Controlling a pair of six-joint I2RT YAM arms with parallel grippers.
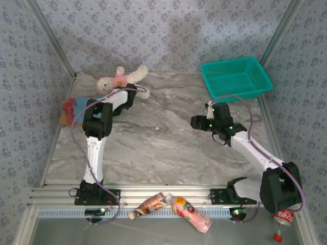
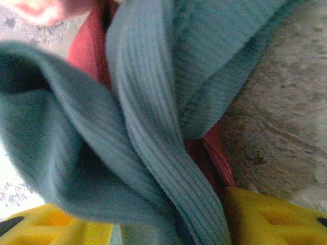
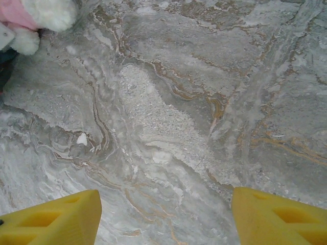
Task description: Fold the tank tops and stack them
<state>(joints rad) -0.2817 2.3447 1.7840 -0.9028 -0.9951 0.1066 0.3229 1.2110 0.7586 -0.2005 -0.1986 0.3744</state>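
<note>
My left hand (image 2: 163, 227) was spread, its yellow fingers (image 2: 51, 224) set wide apart and not pinching. The blue top (image 2: 153, 117) was bunched between and ahead of them. One ribbed strap of it ran down into the gap, and the cloth overlapped the inner edge of each finger. The red top (image 2: 87, 48) lay under the blue one. It showed ahead of the hand to the left and again just inside the right finger. In the overhead view the tan top (image 1: 64, 119) sat on the near side of the same heap, against the left wall. The doll (image 1: 121, 79) lay just beyond the heap. My right hand (image 3: 166, 219) was also spread and held nothing, with the bare marble table (image 3: 179, 127) below and ahead of its fingers. The doll lay well ahead of this hand to the left. The basket (image 1: 236, 77) stood near this hand, at the far edge of the table.
</note>
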